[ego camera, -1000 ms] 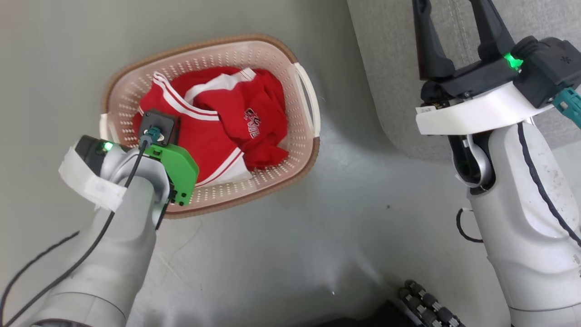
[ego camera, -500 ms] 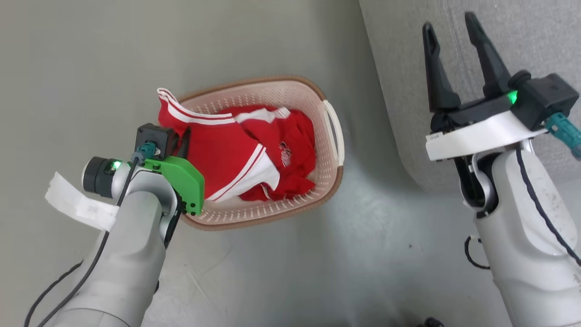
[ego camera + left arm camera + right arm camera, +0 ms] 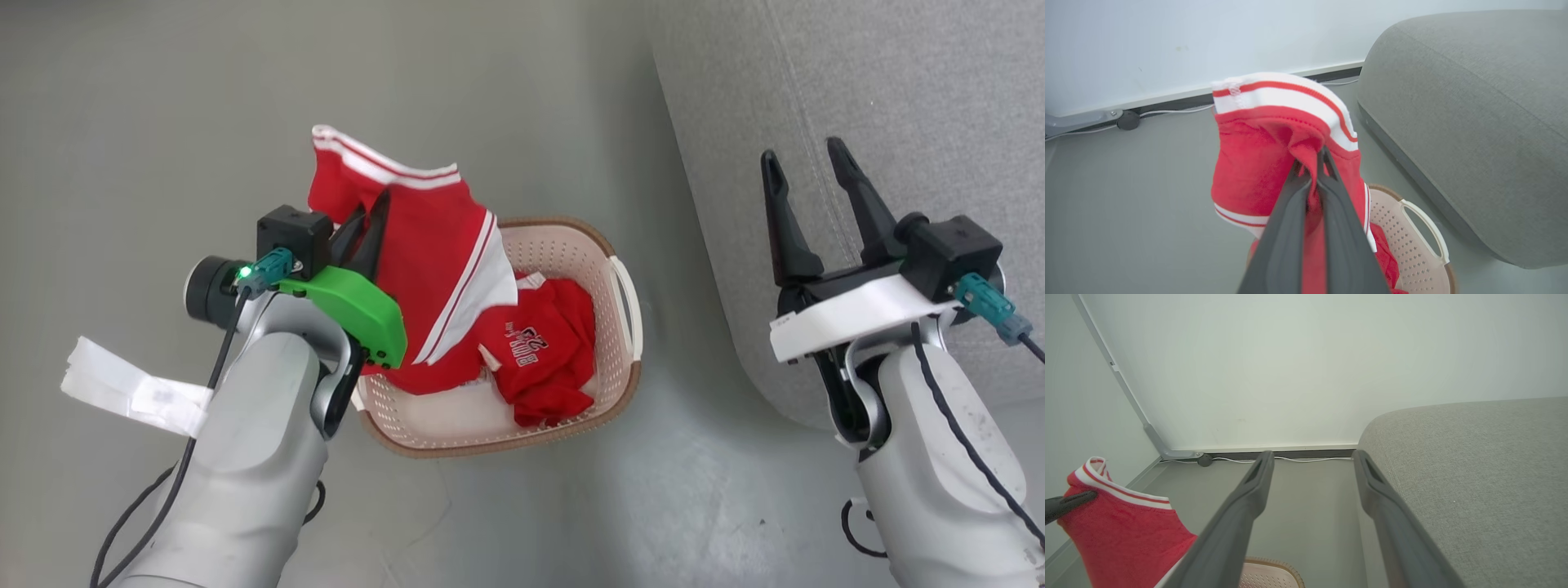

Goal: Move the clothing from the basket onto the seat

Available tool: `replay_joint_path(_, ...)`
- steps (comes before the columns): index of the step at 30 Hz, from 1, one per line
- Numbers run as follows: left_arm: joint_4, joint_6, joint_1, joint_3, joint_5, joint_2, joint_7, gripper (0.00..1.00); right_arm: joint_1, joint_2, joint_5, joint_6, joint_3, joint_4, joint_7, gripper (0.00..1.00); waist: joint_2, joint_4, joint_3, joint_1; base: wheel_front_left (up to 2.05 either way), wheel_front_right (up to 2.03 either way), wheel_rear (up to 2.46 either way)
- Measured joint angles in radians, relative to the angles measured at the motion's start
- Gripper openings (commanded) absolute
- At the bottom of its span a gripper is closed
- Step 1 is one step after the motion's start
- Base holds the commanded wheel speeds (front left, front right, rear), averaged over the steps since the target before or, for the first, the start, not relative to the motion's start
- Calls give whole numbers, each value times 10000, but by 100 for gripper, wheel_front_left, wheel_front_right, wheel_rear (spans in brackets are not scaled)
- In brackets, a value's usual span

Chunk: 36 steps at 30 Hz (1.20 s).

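Observation:
My left gripper is shut on a red garment with white stripe trim, holding it up over the left end of the basket; its lower hem still hangs into the basket. In the left wrist view the fingers pinch a fold of that garment. A second red garment with a white logo lies crumpled inside the basket. The grey seat fills the upper right. My right gripper is open over the seat's edge, nothing between its fingers.
The basket stands on a grey floor. A white wall with a skirting strip and a cable runs behind. The seat's rounded side is just right of the basket.
My left gripper has lifted the striped garment up out of the basket, uncovering the logo garment. The head camera has shifted, so the basket sits lower in view.

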Motion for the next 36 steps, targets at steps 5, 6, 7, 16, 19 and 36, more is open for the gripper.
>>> replay_joint_path(5, -1559, -2, 266, 65, -73, 0, 0, 0, 435, 4, 59, 40, -23, 209, 0, 100, 0, 208, -690, 0, 0, 0, 0)
replay_joint_path(6, -1779, -2, 347, 67, -73, 2, 0, 0, 501, 6, 67, 40, -25, 247, 0, 100, 0, 243, -796, 0, 0, 0, 0)
replay_joint_path(7, -2011, -4, 429, 82, -77, 2, 0, 0, 575, 8, 67, 42, -23, 274, 0, 100, 0, 277, -901, 0, 0, 0, 0)
replay_joint_path(16, -4134, -15, 993, 278, -602, 10, -29, 0, 1183, 58, 75, 117, 109, 529, 0, 100, 0, 556, -1722, 0, 0, 0, 0)
replay_joint_path(19, -4642, -44, 1280, 222, -602, 12, -29, 0, 1380, 109, 155, 125, 184, 606, 0, 100, 0, 628, -1972, 0, 0, 0, 0)
replay_joint_path(36, -5996, -88, 2807, -288, -665, 67, -29, 0, 2361, 263, 395, 203, 504, 842, 2, 100, 0, 741, -3090, 0, 0, 0, 0)
